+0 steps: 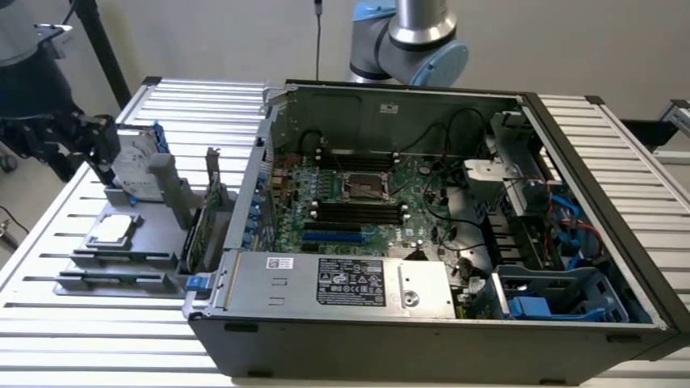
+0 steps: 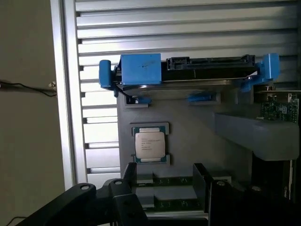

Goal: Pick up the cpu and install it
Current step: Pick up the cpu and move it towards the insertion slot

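The cpu (image 1: 111, 231) is a small silver-topped square chip lying flat in a grey holder tray (image 1: 151, 242) at the exterior view's left, outside the computer case. In the wrist view the cpu (image 2: 149, 144) sits in its recess on the tray (image 2: 188, 136). My gripper (image 2: 164, 188) hangs above the tray, short of the chip, open with nothing between its black fingers (image 2: 129, 176). In the exterior view the gripper (image 1: 95, 145) is high over the tray's far end, near the hard drive. The black socket frame (image 1: 361, 187) on the motherboard is empty.
A silver hard drive with blue bracket (image 1: 135, 162) stands on edge at the tray's far end, hard drive (image 2: 188, 70). Memory sticks (image 1: 119, 279) lie in tray slots. The open computer case (image 1: 431, 323) has cables, a power supply (image 1: 334, 279) and blue drive bays (image 1: 550, 303).
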### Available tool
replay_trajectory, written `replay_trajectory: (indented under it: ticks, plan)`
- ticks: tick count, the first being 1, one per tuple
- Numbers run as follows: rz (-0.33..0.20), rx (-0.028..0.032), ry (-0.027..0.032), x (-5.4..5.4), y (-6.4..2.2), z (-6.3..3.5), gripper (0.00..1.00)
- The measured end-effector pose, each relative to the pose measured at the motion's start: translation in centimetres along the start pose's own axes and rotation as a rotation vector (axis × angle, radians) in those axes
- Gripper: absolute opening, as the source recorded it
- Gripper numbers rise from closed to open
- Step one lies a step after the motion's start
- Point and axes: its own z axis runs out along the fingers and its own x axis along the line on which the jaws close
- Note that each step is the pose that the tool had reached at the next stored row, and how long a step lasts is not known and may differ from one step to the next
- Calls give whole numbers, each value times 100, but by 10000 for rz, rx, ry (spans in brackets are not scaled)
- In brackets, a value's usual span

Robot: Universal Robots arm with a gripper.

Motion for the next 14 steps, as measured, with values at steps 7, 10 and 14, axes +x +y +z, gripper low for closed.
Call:
replay_trajectory:
  ticks: [7,10,14]
  plan:
    - [-484,0,54,5,-4,99,60]
    - [-748,1,81,7,-4,137,60]
    - [-838,1,90,7,-6,208,60]
